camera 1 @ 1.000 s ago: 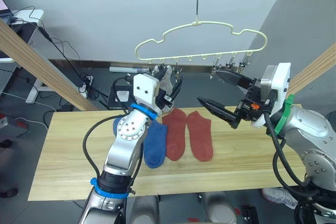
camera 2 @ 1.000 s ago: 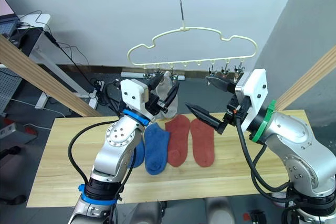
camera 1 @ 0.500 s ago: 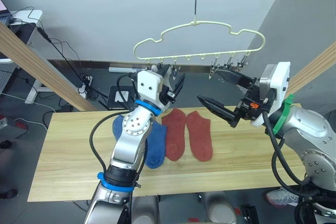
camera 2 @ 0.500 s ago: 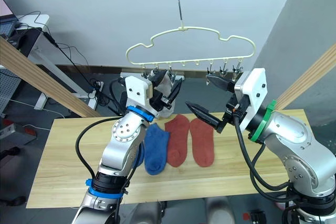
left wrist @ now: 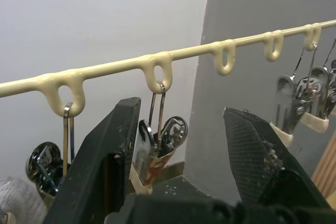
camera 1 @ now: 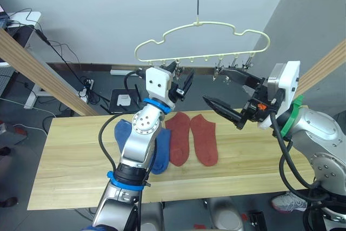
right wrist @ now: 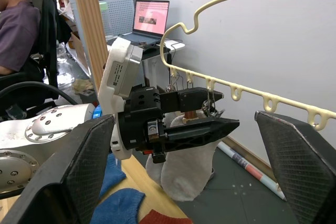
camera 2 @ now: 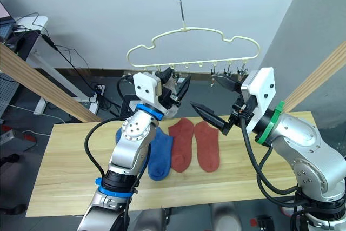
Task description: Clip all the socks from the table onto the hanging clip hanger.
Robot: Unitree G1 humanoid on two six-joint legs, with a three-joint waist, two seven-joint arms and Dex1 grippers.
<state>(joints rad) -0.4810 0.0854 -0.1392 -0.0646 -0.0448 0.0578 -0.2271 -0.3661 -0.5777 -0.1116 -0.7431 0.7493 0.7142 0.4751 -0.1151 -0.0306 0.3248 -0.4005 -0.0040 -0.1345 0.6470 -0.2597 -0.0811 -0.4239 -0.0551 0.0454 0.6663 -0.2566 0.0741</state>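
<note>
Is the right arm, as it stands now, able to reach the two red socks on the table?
Probably yes. The right pincer hangs open above the red socks on the table, and nothing lies between them. The left pincer is up by the clip hanger, out of that path.

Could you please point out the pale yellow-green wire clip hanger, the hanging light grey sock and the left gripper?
Pale yellow-green wire clip hanger (camera 1: 254,32): left eye view, top wire.
Light grey knit sock (right wrist: 185,179): right wrist view, hanging body.
Left gripper (left wrist: 181,148): left wrist view, midway between the fingertips.

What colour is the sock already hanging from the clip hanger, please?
Light grey sock, clearest in the right wrist view.
</note>
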